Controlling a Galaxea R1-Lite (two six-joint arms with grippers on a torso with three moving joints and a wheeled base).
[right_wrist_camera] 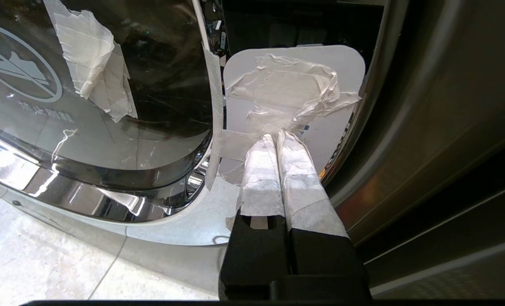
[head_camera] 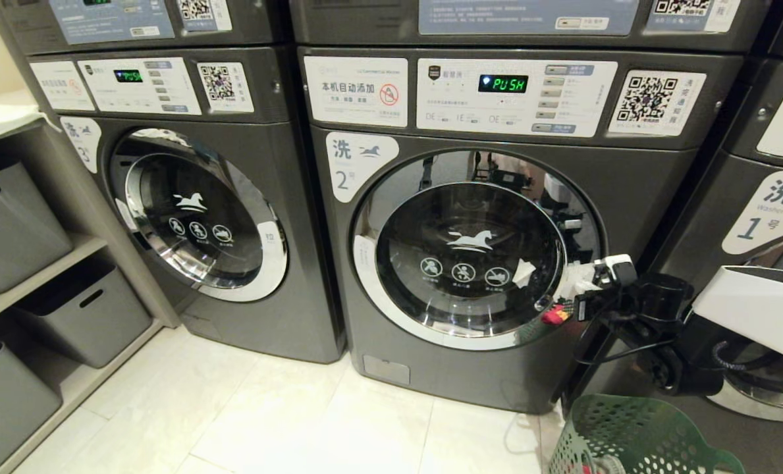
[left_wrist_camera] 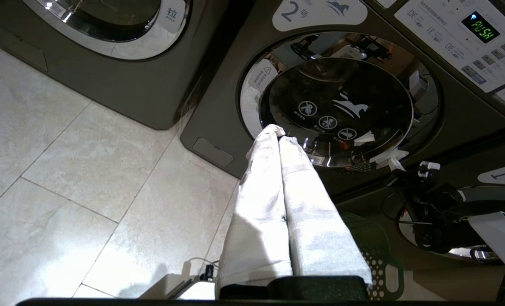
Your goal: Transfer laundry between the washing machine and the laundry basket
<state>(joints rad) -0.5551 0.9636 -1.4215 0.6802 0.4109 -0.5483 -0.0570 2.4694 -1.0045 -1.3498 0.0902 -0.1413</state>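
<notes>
Three dark grey front-loaders stand in a row on a pale tiled floor; the middle one, marked 2, is the washing machine (head_camera: 470, 263), and its round door is closed; the step in hand appears to be opening that door. The right gripper (right_wrist_camera: 276, 137), its taped fingers pressed together and holding nothing, sits at about three o'clock on the door rim, tips at a white taped tab on the pull side; next it likely needs to hook or press there and swing the door outward. The left gripper (left_wrist_camera: 277, 132), also closed and empty, hangs in front of the machine, idle. One green laundry basket (head_camera: 635, 438) sits on the floor at five o'clock from the door; the laundry (head_camera: 589, 469) shows only as a red scrap inside it. Three grey bins (head_camera: 9, 224) sit on shelves at far left.
</notes>
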